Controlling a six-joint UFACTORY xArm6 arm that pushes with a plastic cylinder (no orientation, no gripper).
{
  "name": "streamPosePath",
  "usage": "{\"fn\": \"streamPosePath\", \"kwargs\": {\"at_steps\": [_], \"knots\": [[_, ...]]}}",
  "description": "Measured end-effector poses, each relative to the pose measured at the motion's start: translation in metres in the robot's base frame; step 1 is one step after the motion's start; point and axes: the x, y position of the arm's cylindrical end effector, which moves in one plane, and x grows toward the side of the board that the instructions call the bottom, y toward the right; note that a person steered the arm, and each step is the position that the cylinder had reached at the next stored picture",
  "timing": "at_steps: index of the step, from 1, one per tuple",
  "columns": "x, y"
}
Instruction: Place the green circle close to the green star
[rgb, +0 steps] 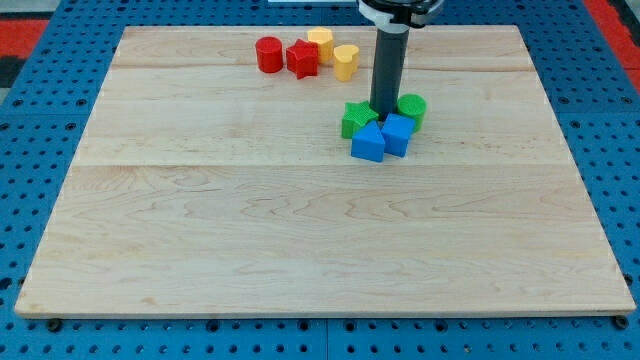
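Observation:
The green circle (412, 107) sits right of centre near the view's top. The green star (356, 118) lies just to its left, with a small gap between them. My tip (383, 113) stands in that gap, between the two green blocks, touching or nearly touching both. The dark rod rises from there out of the view's top. Two blue blocks (368, 143) (398, 133) sit directly below the tip, pressed against the green ones.
A red cylinder (268, 54), a red star (303, 59) and two yellow blocks (320, 42) (346, 60) cluster at the view's top, left of the rod. The wooden board (300, 230) lies on a blue pegboard table.

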Motion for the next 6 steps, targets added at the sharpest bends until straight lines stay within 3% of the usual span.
{"fn": "streamPosePath", "kwargs": {"at_steps": [2, 4, 6], "knots": [[-0.041, 0.008], [-0.024, 0.073], [-0.012, 0.056]]}}
